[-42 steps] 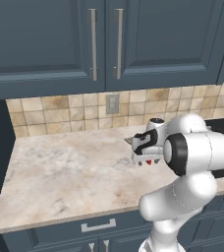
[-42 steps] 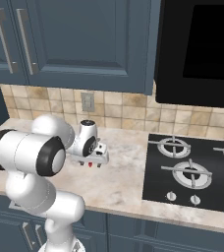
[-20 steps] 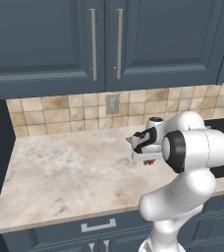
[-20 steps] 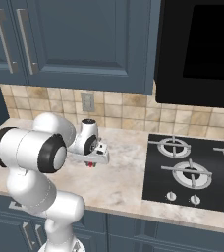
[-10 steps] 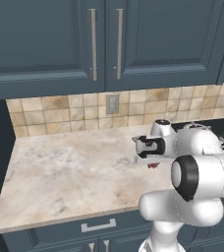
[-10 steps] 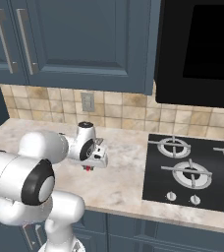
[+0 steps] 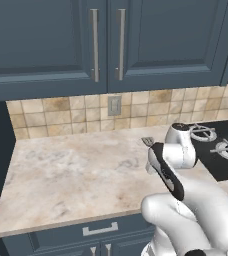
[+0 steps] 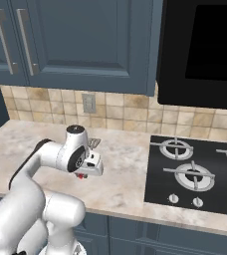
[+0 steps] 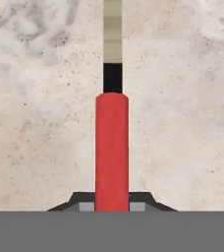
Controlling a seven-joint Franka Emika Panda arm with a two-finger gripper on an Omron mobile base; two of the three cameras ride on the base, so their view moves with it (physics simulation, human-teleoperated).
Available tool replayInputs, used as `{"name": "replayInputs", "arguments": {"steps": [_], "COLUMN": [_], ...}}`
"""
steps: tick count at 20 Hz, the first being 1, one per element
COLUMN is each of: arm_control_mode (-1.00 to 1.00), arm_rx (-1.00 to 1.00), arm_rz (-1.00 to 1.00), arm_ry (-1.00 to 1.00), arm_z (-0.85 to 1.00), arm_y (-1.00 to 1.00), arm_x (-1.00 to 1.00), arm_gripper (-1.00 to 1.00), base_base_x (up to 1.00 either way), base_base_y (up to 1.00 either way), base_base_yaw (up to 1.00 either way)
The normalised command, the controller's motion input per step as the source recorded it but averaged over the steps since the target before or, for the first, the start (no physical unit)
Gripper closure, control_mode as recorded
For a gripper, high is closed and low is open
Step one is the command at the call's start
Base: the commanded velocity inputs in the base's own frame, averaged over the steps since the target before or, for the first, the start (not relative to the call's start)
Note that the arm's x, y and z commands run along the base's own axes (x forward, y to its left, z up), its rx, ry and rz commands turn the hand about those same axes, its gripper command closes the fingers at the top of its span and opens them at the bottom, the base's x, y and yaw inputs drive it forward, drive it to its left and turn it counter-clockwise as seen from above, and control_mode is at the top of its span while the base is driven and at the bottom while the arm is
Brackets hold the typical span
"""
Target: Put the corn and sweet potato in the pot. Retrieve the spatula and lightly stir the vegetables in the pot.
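The pincer (image 9: 112, 204) is seen in the hand view clenched on the red handle of the spatula (image 9: 112, 147); the two dark fingers (image 9: 146, 202) are pressed against either side of the handle near its lower end; above the red part a short black neck and then a pale metal shank are seen running out of the top of that view; the mottled beige worktop (image 9: 182, 123) is seen behind the spatula.

In the right base view the pincer (image 8: 81, 175) is pointed down at the worktop (image 8: 120, 169), near its middle and to the left of the stove (image 8: 195, 174); a small red piece is seen under the hand; the slotted silver head of the spatula (image 8: 93, 143) is seen just behind the hand, towards the tiled backsplash (image 8: 125, 117); whether the head is touching the worktop cannot be told.

In the left base view the silver head of the spatula (image 7: 148, 142) is seen just left of the white wrist, over the worktop (image 7: 76, 170); the hand itself is hidden there by the arm; the stove (image 7: 221, 147) is seen at the right edge, its burners bare.

An outlet (image 7: 114, 105) is set in the backsplash behind; dark blue cabinets (image 7: 106, 40) with long metal handles are hung above; a black microwave (image 8: 205, 50) is mounted over the stove.
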Motion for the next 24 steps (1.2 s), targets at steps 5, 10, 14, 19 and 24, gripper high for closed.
{"name": "replayInputs", "arguments": {"steps": [5, 10, 14, 19, 24], "arm_control_mode": [-1.0, -1.0, -1.0, -1.0, -1.0], "arm_rx": [0.0, 0.0, 0.0, 0.0, 0.0], "arm_rz": [0.0, 0.0, 0.0, 0.0, 0.02], "arm_ry": [0.0, 0.02, 0.14, 0.07, -0.01], "arm_z": [0.77, 0.65, 0.52, 0.11, 0.0], "arm_y": [0.0, 0.0, 0.0, 0.0, 0.01], "arm_x": [-0.79, -0.77, -0.33, -0.26, -0.15], "arm_gripper": [1.0, 1.0, 1.0, 1.0, 1.0], "base_base_x": [0.0, 0.0, 0.0, 0.0, 0.0], "base_base_y": [0.0, 0.0, 0.0, 0.0, 0.0], "base_base_yaw": [0.0, 0.0, 0.0, 0.0, 0.0]}}
